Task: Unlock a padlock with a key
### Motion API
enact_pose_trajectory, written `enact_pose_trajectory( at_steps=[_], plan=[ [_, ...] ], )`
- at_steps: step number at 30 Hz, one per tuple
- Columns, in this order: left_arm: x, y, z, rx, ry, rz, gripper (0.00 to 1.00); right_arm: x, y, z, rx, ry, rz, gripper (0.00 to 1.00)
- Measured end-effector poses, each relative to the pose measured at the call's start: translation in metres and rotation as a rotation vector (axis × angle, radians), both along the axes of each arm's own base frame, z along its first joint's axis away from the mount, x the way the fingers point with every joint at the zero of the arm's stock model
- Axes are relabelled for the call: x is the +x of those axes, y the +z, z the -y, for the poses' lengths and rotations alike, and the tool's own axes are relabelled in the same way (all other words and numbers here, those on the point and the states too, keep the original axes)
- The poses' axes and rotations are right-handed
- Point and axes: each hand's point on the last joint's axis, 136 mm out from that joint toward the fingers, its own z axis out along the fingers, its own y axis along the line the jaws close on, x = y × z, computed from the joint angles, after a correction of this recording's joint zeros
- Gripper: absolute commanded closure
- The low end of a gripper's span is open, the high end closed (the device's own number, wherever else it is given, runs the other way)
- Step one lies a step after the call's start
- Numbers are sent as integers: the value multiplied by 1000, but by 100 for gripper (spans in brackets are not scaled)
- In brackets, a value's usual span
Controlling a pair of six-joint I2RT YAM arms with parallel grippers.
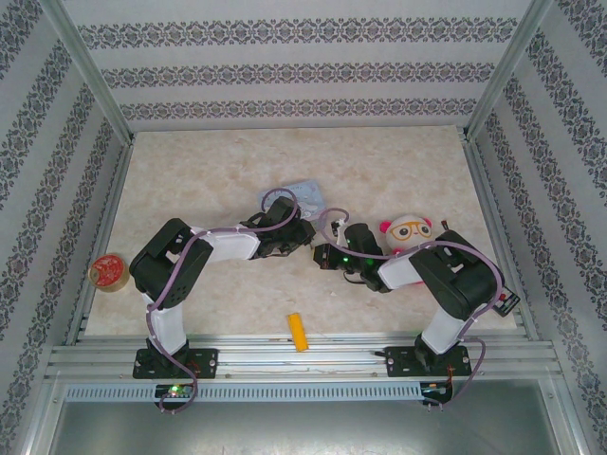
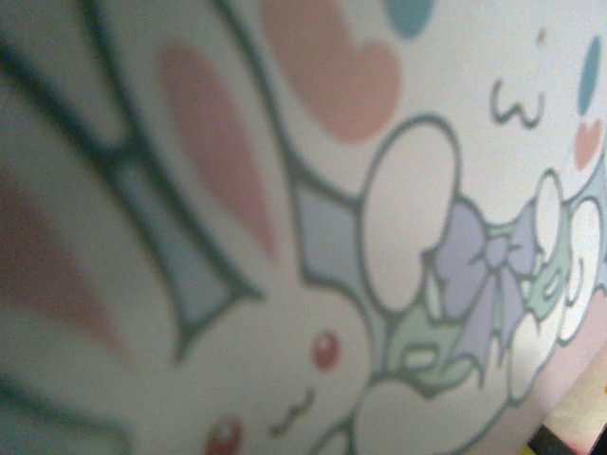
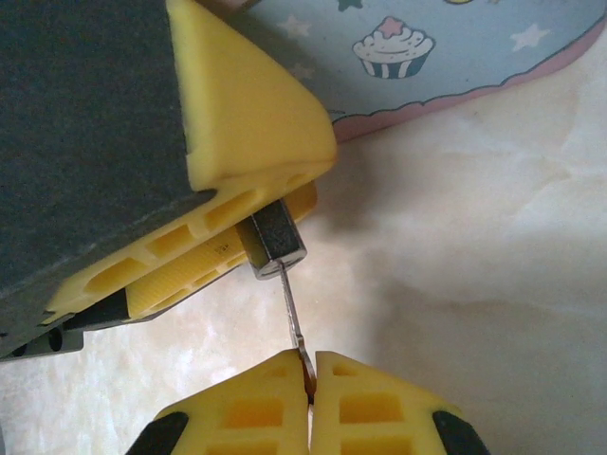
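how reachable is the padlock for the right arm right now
Likely yes: the right gripper, shut on the key, has the key's tip at the padlock clamped in the left gripper; nothing sits between.

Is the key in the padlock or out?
In, it seems: the key runs from the right tool up into the padlock. How deep, cannot tell.

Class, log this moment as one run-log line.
left gripper: shut on padlock | right gripper: shut on key | key tip: at padlock's end | inserted: cannot tell
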Motion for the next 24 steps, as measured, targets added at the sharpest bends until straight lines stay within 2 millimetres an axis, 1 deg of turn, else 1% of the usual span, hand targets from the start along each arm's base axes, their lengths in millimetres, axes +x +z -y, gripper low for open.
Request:
enact_pose_trajectory(
  at_steps=[24],
  plan=[
    [1, 1, 0, -15, 2, 5, 100, 3, 3, 3, 16, 1, -2, 100]
  ],
)
